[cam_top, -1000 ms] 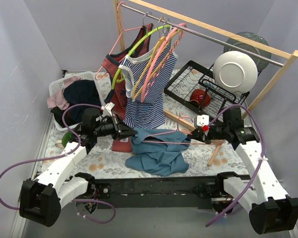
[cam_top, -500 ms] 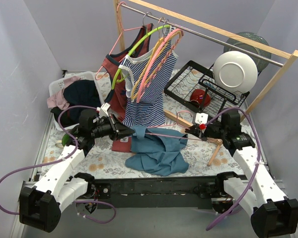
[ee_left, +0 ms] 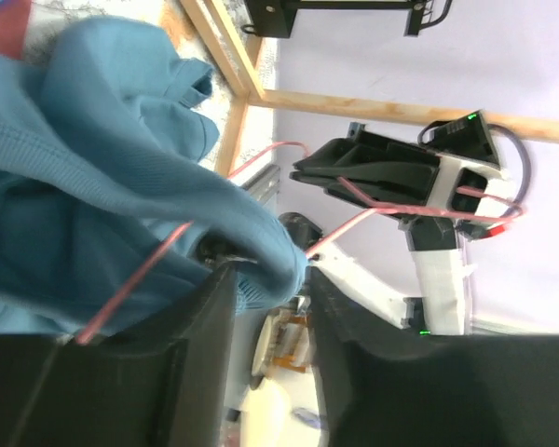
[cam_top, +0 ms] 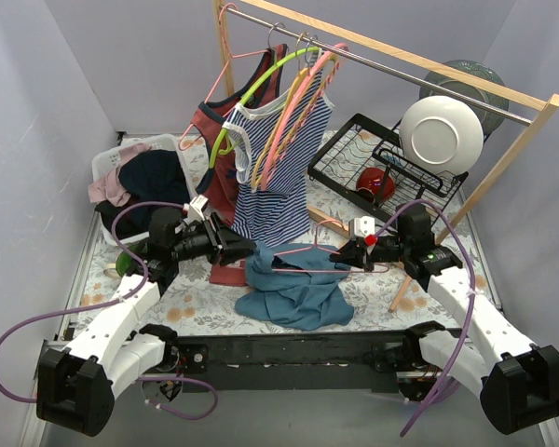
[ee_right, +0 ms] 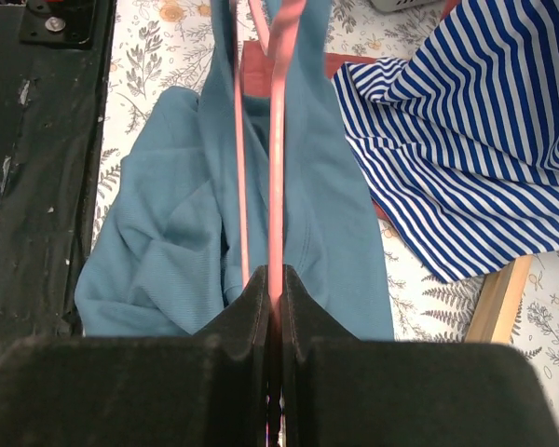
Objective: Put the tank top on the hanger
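The teal-blue tank top [cam_top: 293,289] lies bunched on the flowered table between the two arms. The thin pink hanger [cam_top: 309,249] is threaded into its upper part. My right gripper [cam_top: 352,258] is shut on the hanger's wire [ee_right: 276,168], just above the teal fabric [ee_right: 168,242]. My left gripper [cam_top: 245,249] sits at the tank top's left edge. Its jaws stand apart, and a fold of the tank top [ee_left: 102,158] drapes over the tips of the left gripper [ee_left: 272,279]. The hanger [ee_left: 354,223] runs across to the right gripper [ee_left: 373,172].
A metal rail carries a navy-striped top [cam_top: 279,177], a brick-red top [cam_top: 214,130], a lime-green hanger [cam_top: 252,93] and several other hangers. A black dish rack [cam_top: 354,158] with a white plate [cam_top: 441,135] stands at the back right. A basket of clothes [cam_top: 135,177] sits at the left.
The left gripper's jaws have come apart after pinching the tank top's edge. The right gripper has moved left with the hanger, pushing it further into the top.
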Motion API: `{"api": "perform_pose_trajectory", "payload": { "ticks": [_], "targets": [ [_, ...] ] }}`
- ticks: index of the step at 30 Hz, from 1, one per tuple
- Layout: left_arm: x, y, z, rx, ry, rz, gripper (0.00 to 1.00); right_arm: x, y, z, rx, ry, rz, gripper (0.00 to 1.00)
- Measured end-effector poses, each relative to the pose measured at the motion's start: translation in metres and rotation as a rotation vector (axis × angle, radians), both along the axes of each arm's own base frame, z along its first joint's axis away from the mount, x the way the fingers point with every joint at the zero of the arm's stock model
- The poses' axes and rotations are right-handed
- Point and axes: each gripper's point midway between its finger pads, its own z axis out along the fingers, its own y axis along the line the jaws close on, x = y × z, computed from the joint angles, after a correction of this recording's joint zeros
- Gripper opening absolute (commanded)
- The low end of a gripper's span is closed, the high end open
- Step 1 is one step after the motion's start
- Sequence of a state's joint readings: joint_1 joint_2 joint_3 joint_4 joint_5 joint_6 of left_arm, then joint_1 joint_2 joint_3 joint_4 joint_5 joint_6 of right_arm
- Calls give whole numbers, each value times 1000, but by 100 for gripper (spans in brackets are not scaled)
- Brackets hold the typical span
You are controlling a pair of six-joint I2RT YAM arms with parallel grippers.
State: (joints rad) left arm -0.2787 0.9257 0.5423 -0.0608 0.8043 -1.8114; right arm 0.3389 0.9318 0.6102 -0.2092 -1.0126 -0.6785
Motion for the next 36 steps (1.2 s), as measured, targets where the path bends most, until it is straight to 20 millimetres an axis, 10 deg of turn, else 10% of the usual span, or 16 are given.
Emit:
{"api": "perform_pose_trajectory", "payload": {
  "ticks": [15, 24, 32, 36],
  "targets": [
    [-2, 27, 73, 337, -510, -59, 97, -4, 3, 9, -14, 11, 66, 1],
    [-34, 14, 70, 365, -797, -288, 98, -16, 14, 9, -87, 61, 218, 1],
    [-62, -12, 27, 332, -845, -489, 98, -13, 27, 31, -97, 42, 271, 1],
    [-77, -40, 9, 342, -851, -604, 77, -15, 33, 29, -108, 69, 297, 1]
  ]
}}
